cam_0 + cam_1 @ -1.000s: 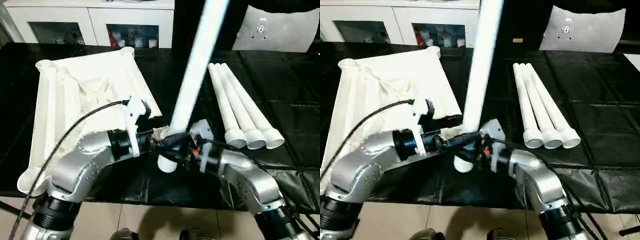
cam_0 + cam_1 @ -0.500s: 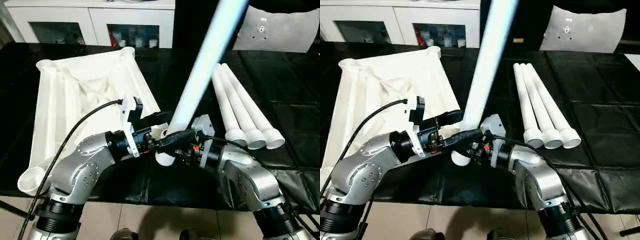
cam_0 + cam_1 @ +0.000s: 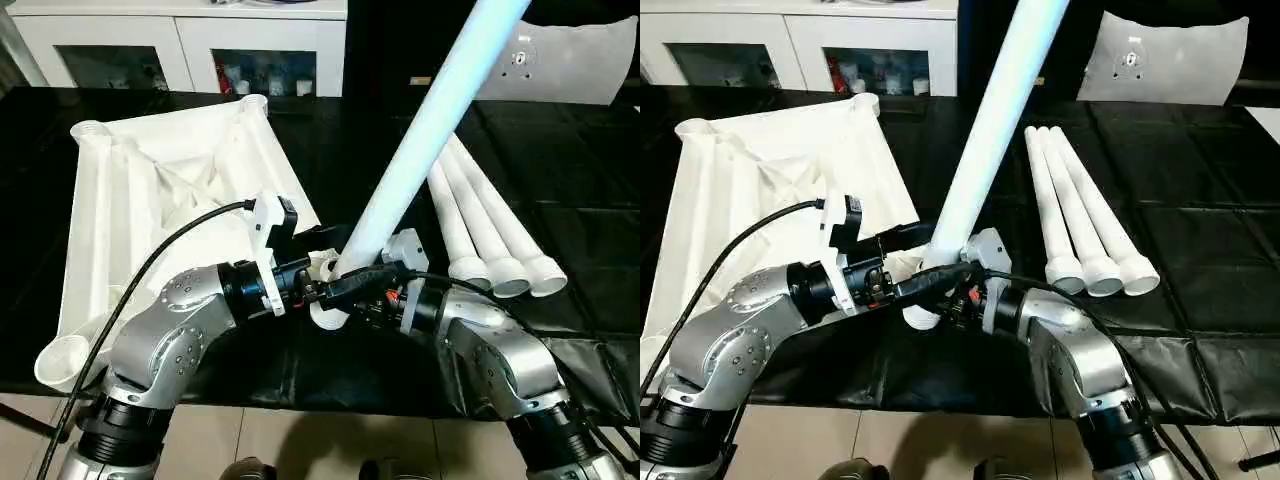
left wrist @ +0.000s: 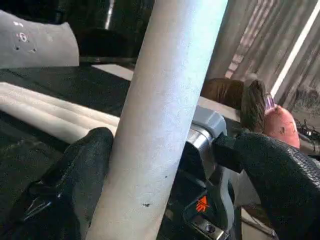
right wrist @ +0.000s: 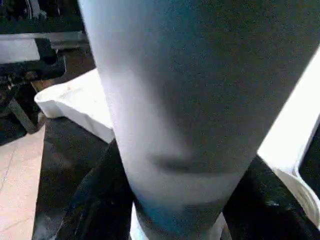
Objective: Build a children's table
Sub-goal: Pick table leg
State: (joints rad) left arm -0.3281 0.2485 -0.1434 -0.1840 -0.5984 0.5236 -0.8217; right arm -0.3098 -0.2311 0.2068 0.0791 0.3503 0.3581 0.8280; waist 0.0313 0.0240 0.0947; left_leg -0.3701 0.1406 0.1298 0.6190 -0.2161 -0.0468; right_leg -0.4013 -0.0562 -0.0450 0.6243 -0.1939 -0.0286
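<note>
White leg (image 3: 420,140), tilted, is clamped by the right gripper (image 3: 345,285), with the left gripper (image 4: 170,165) open around it, at the tabletop's (image 3: 150,180) corner.

White leg (image 3: 420,140) leans tilted beside upturned table top (image 3: 170,190).

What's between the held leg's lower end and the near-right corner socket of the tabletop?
Nothing separate is visible. The held leg leans up and right, the right pincer clamped near its plain lower end and the left open around it, right at the tabletop's near-right corner. The pincers hide that socket, so seating cannot be judged.
</note>
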